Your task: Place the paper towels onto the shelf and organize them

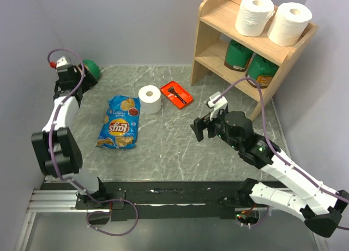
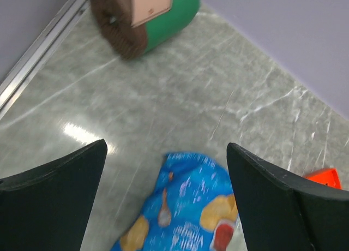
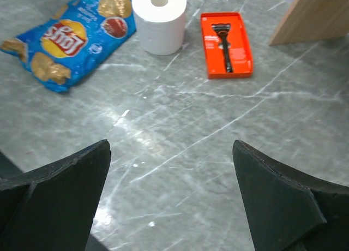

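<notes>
As things stand: two of three rolls are on the shelf (image 1: pixel 218 15) and one is on the table, so the step in hand looks like fetching the last roll.
Next move: probably the right gripper (image 3: pixel 172 191) reaches toward 10 o'clock and lowers over the loose roll (image 1: pixel 150 99). It should close across the roll's sides gently enough not to crush it, then carry it to the bare 9 o'clock end of the top tier.
Left gripper (image 2: pixel 166 180): at the table's 10 o'clock corner, jaws spread wide with nothing between them.
Table canister (image 1: pixel 91 70): one, green, seemingly on its side, just at 2 o'clock of the left gripper.
Chips (image 1: pixel 119 123): one blue bag lying flat at 7 o'clock of the loose roll.
Loose roll: one, upright with the tube facing up, just beside the chips' top corner.
Razor pack (image 1: pixel 176 94): one, orange, at 3 o'clock of the loose roll, near it but apart.
Right gripper: jaws wide apart and empty, over bare table.
Shelf: one, at the table's 1 o'clock corner.
Top tier: first shelved roll (image 1: pixel 254 15) and second shelved roll (image 1: pixel 289 23), upright and side by side.
Lower tier: inner canister (image 1: pixel 238 55) and outer canister (image 1: pixel 260 71).
Count: three rolls, three canisters, one bag, one razor pack.
</notes>
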{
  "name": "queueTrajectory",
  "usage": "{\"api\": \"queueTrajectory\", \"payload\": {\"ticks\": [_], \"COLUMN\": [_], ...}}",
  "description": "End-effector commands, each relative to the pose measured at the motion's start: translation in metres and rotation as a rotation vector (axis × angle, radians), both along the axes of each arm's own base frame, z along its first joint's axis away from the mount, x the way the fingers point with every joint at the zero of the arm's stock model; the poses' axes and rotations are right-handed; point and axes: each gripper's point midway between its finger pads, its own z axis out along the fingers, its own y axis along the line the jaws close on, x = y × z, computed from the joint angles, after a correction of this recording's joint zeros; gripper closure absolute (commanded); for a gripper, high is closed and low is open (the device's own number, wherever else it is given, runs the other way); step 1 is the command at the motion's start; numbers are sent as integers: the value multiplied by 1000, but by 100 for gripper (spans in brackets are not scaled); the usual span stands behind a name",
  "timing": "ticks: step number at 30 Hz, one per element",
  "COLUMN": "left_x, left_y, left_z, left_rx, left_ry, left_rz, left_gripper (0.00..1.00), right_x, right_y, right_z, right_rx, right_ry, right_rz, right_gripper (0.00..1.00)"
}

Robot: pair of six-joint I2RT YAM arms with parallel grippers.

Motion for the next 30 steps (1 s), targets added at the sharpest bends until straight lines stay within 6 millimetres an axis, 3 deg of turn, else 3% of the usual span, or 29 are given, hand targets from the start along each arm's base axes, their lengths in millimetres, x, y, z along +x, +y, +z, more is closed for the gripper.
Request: {"api": "queueTrajectory", "payload": {"ticks": [1,3,7,19,25,30], "left_x": [51,64,92,138,155,163], "left_y": [11,20,44,66,70,74], "left_z": [33,34,4,-63,-78,-77], "left_rx": [29,25,34,2,-9,8], "left_ry": [-166,-205,-154,-175,-202,-232], "left_rz": [-53,-50,9,38,13,9], "left_gripper": [3,3,3,3,1,5], "right_x": [-8,-8,-2,10,12,15], "right_y": [7,13,22,44,44,44], "right_z": [15,17,18,27,30,33], "right_rx": [161,176,165,162,157,159], "right_ry": [-3,-6,8,21,13,-2], "right_rz": [0,24,36,68,63,55], "right_gripper": [0,1,0,0,1,0]}}
